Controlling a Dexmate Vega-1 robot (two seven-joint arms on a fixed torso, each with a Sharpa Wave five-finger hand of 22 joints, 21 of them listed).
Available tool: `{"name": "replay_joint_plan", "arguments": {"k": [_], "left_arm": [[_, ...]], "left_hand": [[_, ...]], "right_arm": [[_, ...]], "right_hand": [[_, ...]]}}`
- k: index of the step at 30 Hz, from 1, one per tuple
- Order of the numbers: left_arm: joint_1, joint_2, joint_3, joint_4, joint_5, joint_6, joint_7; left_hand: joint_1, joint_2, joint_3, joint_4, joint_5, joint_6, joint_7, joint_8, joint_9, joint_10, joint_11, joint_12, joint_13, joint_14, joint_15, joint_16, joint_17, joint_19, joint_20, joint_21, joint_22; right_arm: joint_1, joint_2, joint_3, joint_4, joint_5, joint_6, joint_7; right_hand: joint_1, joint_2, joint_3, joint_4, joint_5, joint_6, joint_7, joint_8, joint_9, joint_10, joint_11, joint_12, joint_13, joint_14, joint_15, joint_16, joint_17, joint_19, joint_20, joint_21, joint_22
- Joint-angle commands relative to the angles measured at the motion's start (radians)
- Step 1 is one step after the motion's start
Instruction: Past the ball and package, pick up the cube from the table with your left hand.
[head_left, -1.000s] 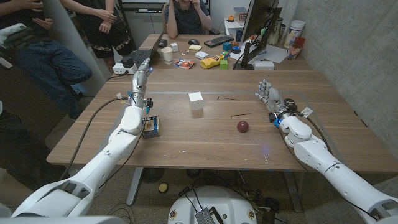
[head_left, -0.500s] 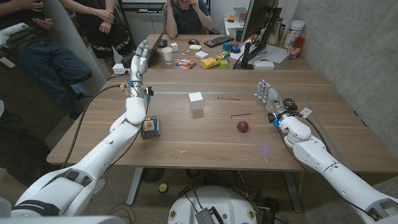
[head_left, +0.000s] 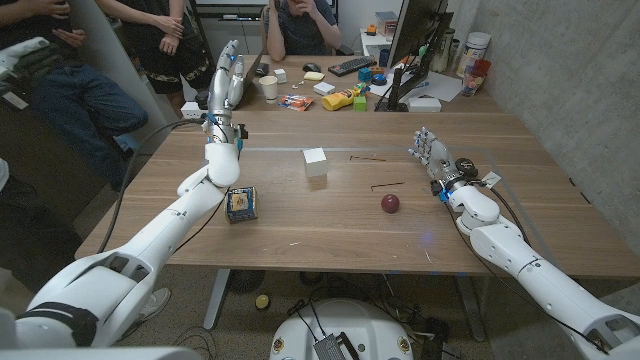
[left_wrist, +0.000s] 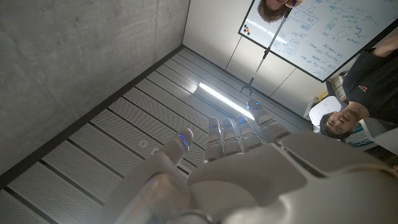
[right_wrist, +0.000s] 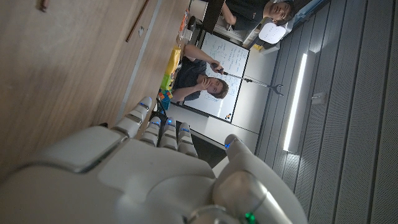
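The white cube (head_left: 315, 161) stands on the wooden table (head_left: 330, 230) near the middle, toward the far side. A dark red ball (head_left: 390, 203) lies nearer me, to the cube's right. A small printed package (head_left: 240, 203) sits at the near left. My left hand (head_left: 225, 85) is raised high above the table's far left part, fingers up and apart, holding nothing; in the left wrist view my left hand (left_wrist: 249, 168) points at the ceiling. My right hand (head_left: 430, 155) is held open at the right, fingers forward, holding nothing; my right hand (right_wrist: 149, 168) also fills the right wrist view.
Two thin dark sticks (head_left: 386, 184) lie on the table right of the cube. A second table behind holds a cup (head_left: 269, 88), a keyboard (head_left: 352, 66), a monitor (head_left: 415, 45) and small items. People sit and stand behind at the far left and centre.
My left arm has swung up and away from me, lifting the hand from above the table's far left to well above it. The cube, ball, package and right hand have not moved.
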Motion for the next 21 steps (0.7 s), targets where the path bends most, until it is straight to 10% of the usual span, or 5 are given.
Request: {"name": "replay_joint_plan", "arguments": {"k": [1, 21], "left_arm": [[-0.125, 0.011, 0.091, 0.077, 0.134, -0.018, 0.069], [-0.346, -0.002, 0.275, 0.279, 0.285, -0.161, 0.122]], "left_hand": [[0.012, 0.067, 0.006, -0.004, -0.002, 0.006, -0.009, -0.004, 0.003, 0.004, -0.004, -0.001, 0.006, -0.002, -0.009, -0.004, 0.003, 0.007, 0.007, -0.001, 0.001], [0.027, 0.046, -0.009, -0.022, -0.008, 0.039, -0.055, -0.007, 0.004, 0.014, -0.037, -0.008, 0.006, 0.006, -0.042, -0.004, 0.004, -0.001, 0.044, -0.012, 0.002]], "right_arm": [[0.013, 0.009, 0.0, 0.029, 0.003, 0.012, 0.01], [0.031, 0.021, -0.006, 0.059, 0.002, 0.029, 0.028]], "right_hand": [[-0.009, 0.003, -0.003, 0.004, 0.007, 0.001, 0.012, 0.007, 0.005, 0.004, 0.006, 0.008, 0.003, 0.001, -0.005, 0.008, 0.002, 0.005, -0.006, 0.007, 0.004], [-0.022, -0.014, -0.018, 0.009, 0.005, -0.002, 0.024, 0.006, 0.005, 0.005, 0.012, 0.008, 0.003, 0.003, 0.0, 0.009, 0.003, 0.007, 0.0, 0.007, 0.003]]}}
